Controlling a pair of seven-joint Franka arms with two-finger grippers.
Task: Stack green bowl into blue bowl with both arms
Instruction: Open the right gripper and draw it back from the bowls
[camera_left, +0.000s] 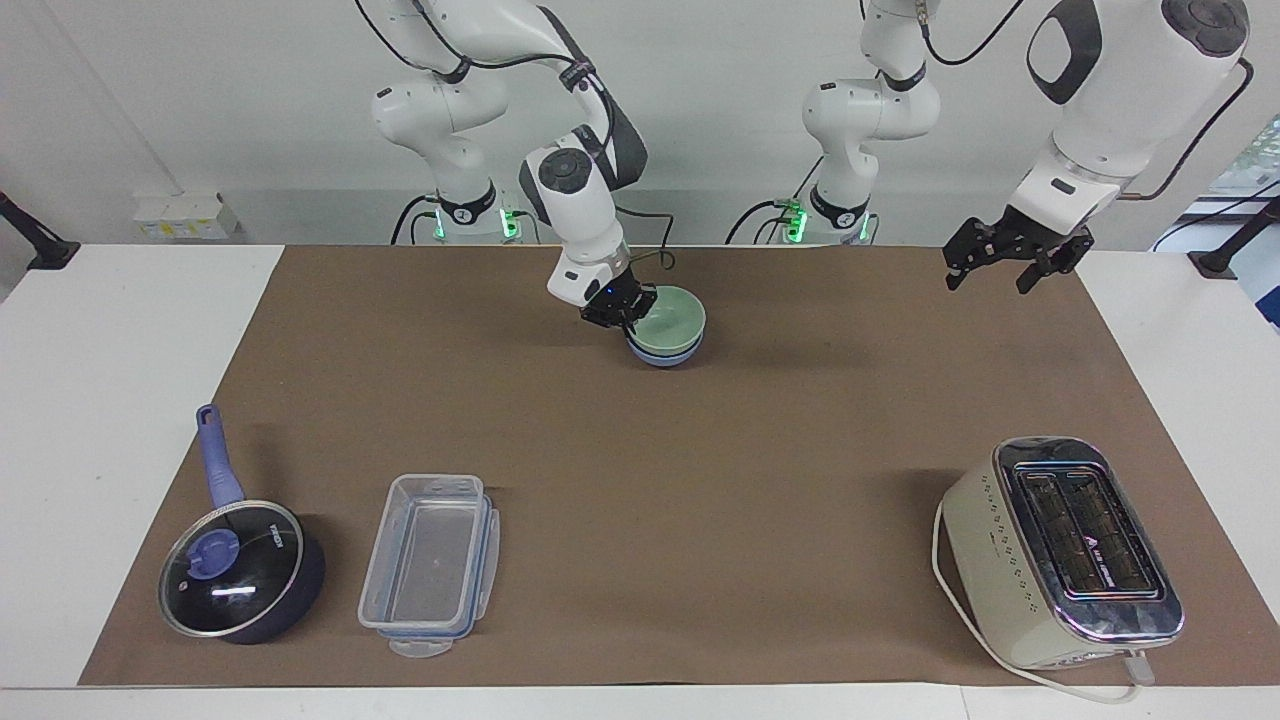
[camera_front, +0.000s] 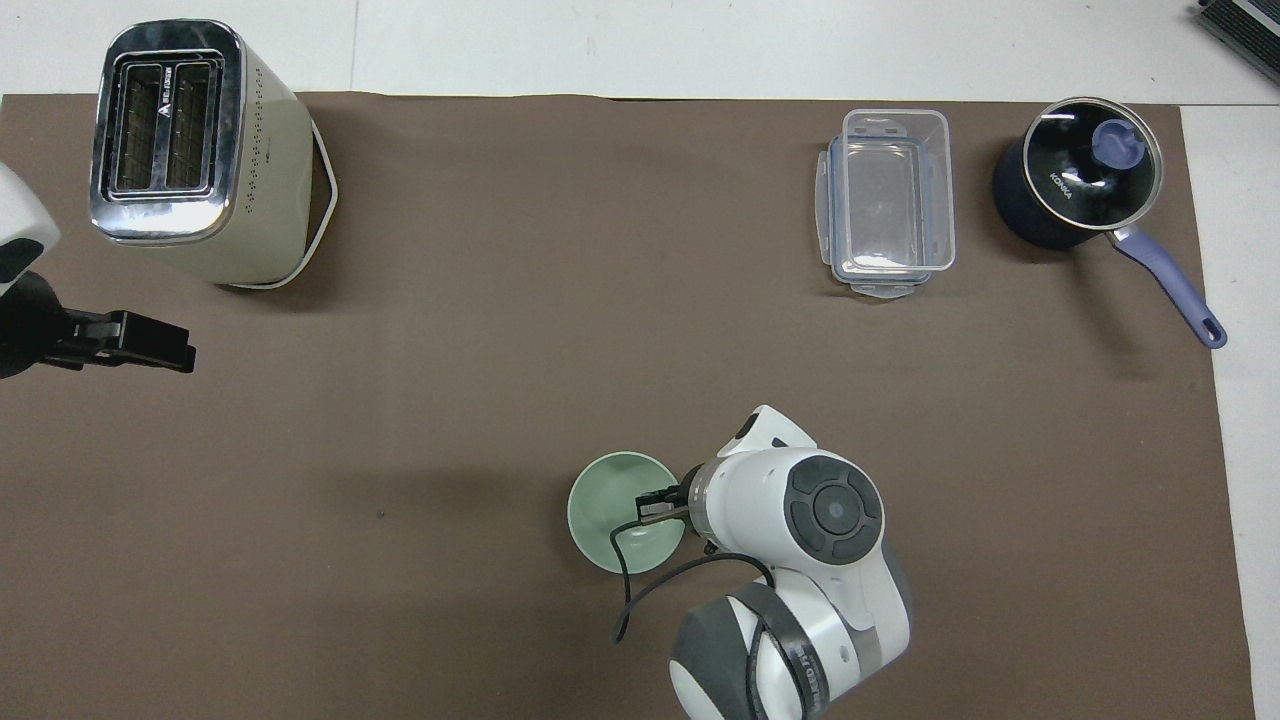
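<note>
The right gripper (camera_left: 622, 312) sits at the rim of the green bowl (camera_left: 672, 320), nested in the blue bowl (camera_left: 664, 356); whether its fingers grip, I cannot tell. The left gripper (camera_left: 1008, 262) waits open above the mat (camera_left: 700, 480).

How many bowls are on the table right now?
2: the green bowl sits nested in the blue bowl, near the robots' edge of the brown mat.

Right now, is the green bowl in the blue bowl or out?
In: the green bowl sits nested upright in the blue bowl, whose rim shows below it.
</note>
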